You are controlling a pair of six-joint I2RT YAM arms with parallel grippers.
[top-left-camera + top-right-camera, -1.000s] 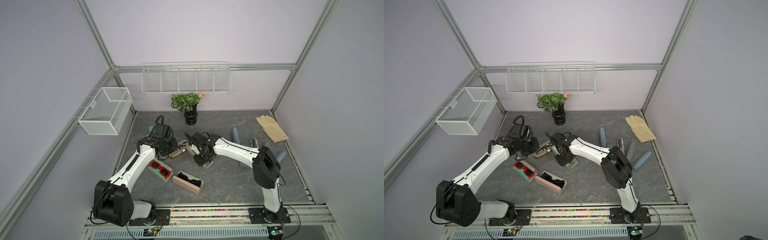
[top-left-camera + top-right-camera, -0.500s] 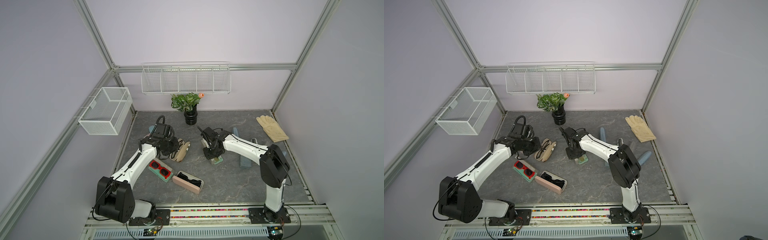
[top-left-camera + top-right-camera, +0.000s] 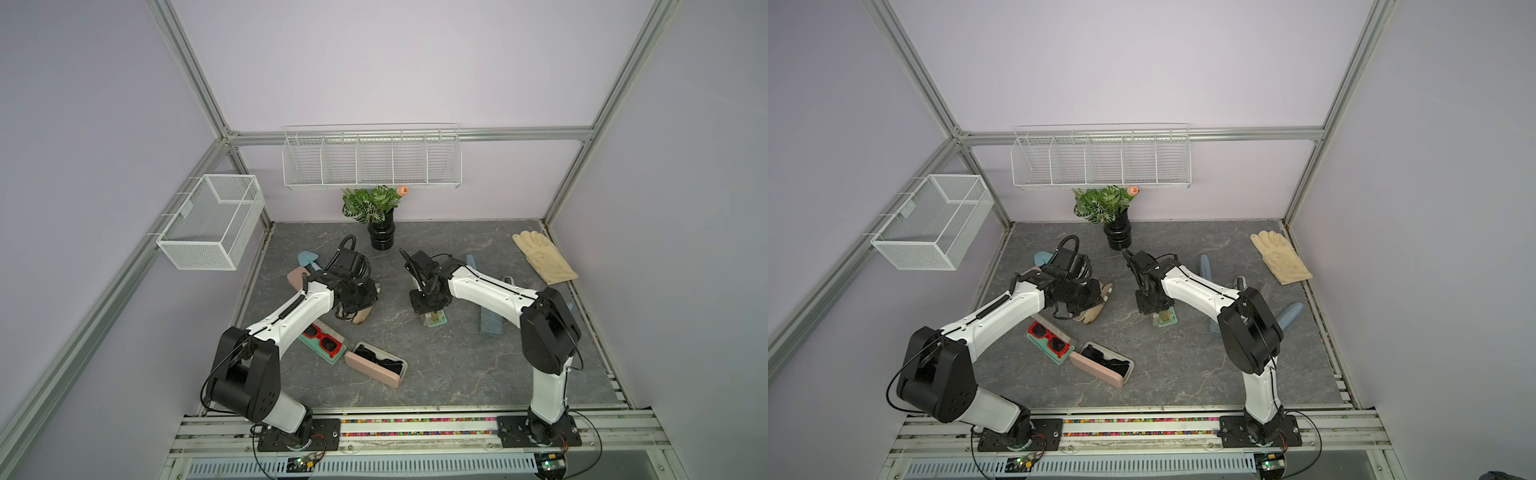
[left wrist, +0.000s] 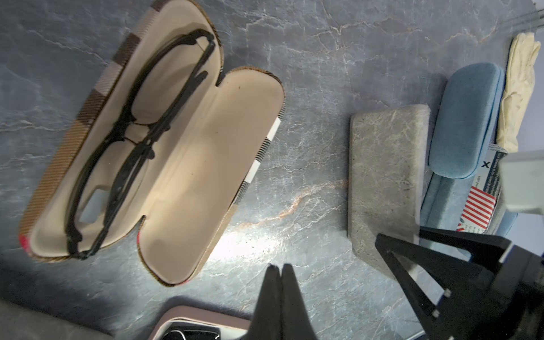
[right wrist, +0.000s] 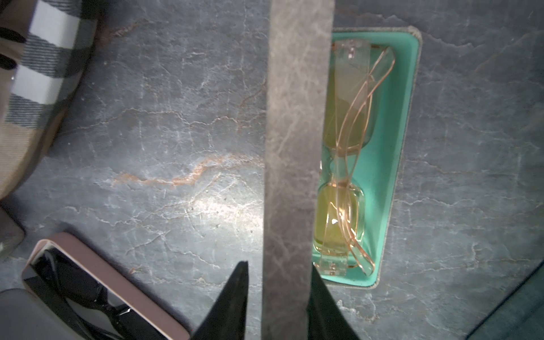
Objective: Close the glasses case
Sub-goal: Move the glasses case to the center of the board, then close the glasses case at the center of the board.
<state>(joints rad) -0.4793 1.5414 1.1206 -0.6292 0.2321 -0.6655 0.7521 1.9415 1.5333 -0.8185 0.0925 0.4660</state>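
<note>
Standing upright, the teal case's (image 5: 388,147) grey lid (image 5: 294,147) rises between the right pincer's (image 5: 279,265) parted fingers (image 5: 232,300) (left pincer (image 4: 280,266) closed).

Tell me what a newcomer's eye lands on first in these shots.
The red sunglasses beside the left arm pop first against the grey table. Next, the plaid case lying fully open under the left gripper, black glasses inside. Then the fingers of the right gripper straddling the raised grey lid of the teal case that holds yellow glasses.
</note>
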